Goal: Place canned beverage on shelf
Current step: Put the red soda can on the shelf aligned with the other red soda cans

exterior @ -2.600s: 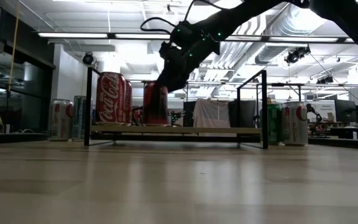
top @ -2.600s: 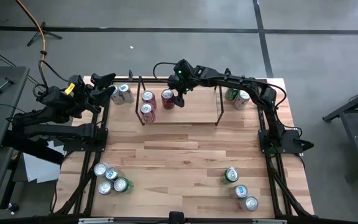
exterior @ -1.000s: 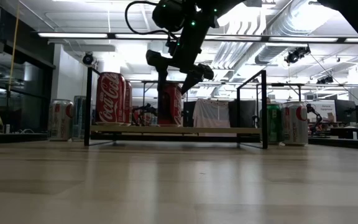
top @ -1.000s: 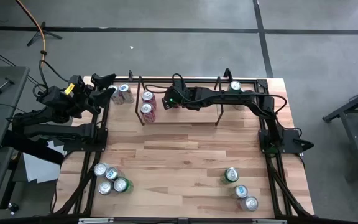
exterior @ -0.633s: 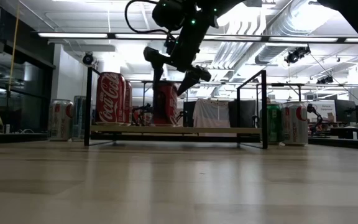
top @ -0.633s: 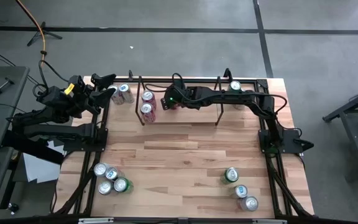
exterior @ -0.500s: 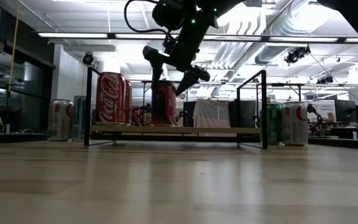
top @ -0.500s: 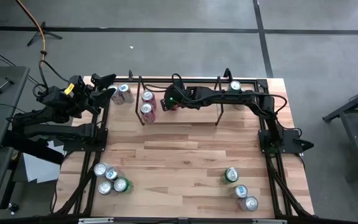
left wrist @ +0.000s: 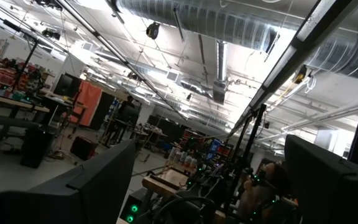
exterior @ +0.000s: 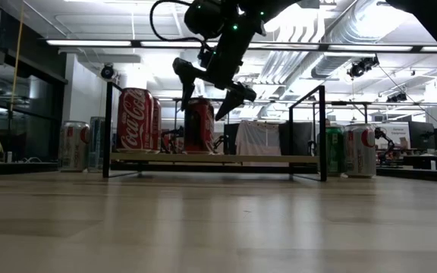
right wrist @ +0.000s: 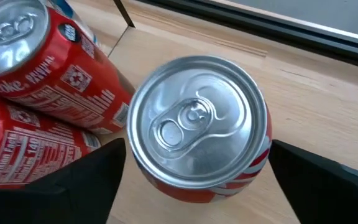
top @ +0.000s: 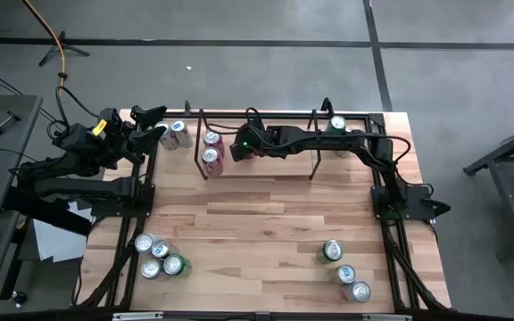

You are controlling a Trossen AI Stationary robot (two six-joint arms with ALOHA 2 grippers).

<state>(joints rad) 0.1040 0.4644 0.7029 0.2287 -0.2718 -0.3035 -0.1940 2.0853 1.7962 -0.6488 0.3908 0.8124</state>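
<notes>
The red can (right wrist: 199, 121) (silver lid, tab up) stands upright on the shelf (exterior: 215, 158), two red cans (right wrist: 39, 59) at its nine o'clock; right gripper (exterior: 209, 89) hovers spread wide above it, holding nothing.

- High view looks straight down on my whole table (top: 266, 223).
- Low view looks level across the tabletop, facing the shelf (exterior: 215, 158).
- My right wrist camera peers down, close above a red can (right wrist: 199, 134) that the low view shares.
- My left wrist camera tilts up toward the ceiling.
</notes>
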